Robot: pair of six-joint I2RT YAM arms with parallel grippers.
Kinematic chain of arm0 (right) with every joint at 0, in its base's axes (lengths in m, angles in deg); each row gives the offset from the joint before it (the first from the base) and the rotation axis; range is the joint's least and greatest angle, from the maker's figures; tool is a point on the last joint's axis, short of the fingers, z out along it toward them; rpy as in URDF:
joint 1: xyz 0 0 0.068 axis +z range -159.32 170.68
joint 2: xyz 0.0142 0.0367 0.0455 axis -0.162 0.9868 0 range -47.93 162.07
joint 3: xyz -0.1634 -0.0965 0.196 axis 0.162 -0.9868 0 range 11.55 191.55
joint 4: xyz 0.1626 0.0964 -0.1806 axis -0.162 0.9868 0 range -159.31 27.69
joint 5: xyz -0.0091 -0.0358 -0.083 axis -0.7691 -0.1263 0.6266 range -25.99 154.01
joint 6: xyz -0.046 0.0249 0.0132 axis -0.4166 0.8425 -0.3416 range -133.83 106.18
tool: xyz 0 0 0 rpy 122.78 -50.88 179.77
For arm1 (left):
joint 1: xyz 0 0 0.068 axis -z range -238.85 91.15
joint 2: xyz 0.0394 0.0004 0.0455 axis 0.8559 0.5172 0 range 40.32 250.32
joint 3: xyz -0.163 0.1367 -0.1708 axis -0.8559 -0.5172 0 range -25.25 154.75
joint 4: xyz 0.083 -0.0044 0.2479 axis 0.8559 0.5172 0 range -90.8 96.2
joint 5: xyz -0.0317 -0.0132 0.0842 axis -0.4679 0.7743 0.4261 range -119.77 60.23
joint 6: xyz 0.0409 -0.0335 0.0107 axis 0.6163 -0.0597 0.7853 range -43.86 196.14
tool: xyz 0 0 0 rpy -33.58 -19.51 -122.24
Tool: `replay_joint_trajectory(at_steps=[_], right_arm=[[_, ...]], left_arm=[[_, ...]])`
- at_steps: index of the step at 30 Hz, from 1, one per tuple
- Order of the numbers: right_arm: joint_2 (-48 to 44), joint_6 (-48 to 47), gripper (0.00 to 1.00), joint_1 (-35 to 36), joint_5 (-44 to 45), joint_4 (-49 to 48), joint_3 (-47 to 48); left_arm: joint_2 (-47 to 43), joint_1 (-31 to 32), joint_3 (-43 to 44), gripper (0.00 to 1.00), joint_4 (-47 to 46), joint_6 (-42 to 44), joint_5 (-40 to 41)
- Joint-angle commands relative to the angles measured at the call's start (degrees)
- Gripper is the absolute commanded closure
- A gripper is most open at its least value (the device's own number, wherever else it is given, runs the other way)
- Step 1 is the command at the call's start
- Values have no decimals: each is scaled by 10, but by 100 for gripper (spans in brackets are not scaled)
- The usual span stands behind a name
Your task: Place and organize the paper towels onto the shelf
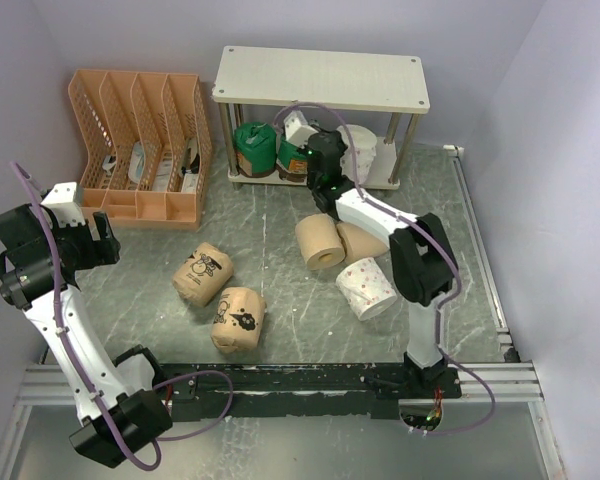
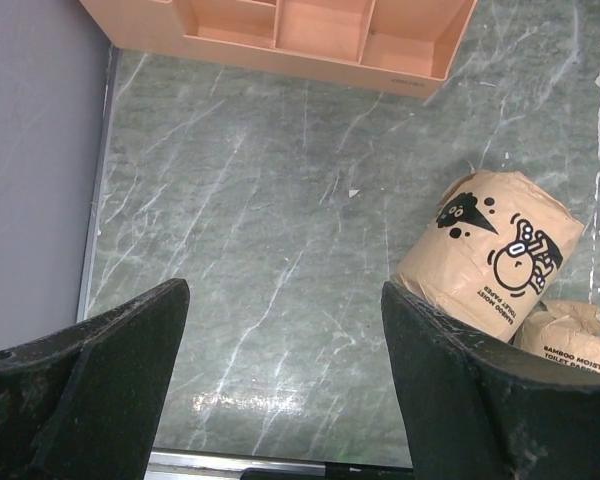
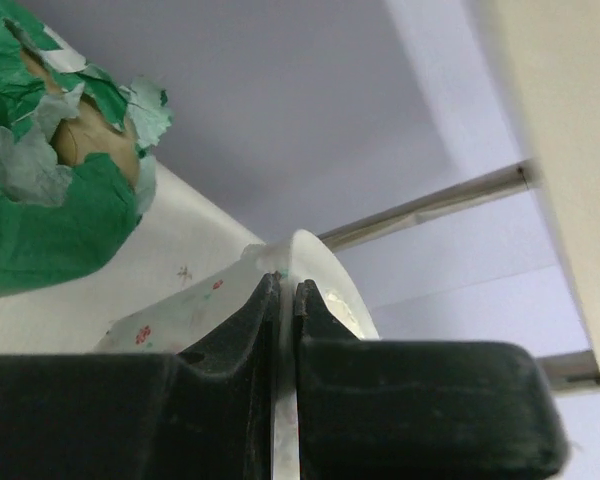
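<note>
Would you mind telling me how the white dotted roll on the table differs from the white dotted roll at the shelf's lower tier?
The table roll lies loose on the table beside the plain tan rolls; the shelf roll sits in the lower tier of the shelf near the green-topped rolls. The table roll is free of any gripper; the shelf roll's wrapper is pinched in the right gripper. Both are white with coloured dots.

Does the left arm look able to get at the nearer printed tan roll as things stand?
Probably yes. The left gripper hangs open over bare table, and the printed tan roll lies just to its right with nothing between them. A second printed roll close beside it might crowd one finger.
</note>
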Motion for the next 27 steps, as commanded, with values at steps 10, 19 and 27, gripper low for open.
replay_joint_trajectory(at_steps=[10,19,27], right_arm=[[160,-110,100,-2,2,-228,85],[210,-47,84,-7,-15,-246,121],[132,-27,0,2,24,-324,19]], left_arm=[[6,-28,2,12,-5,-3,3],[10,-48,3,12,-3,0,-4],[9,-52,4,12,-2,2,-9]])
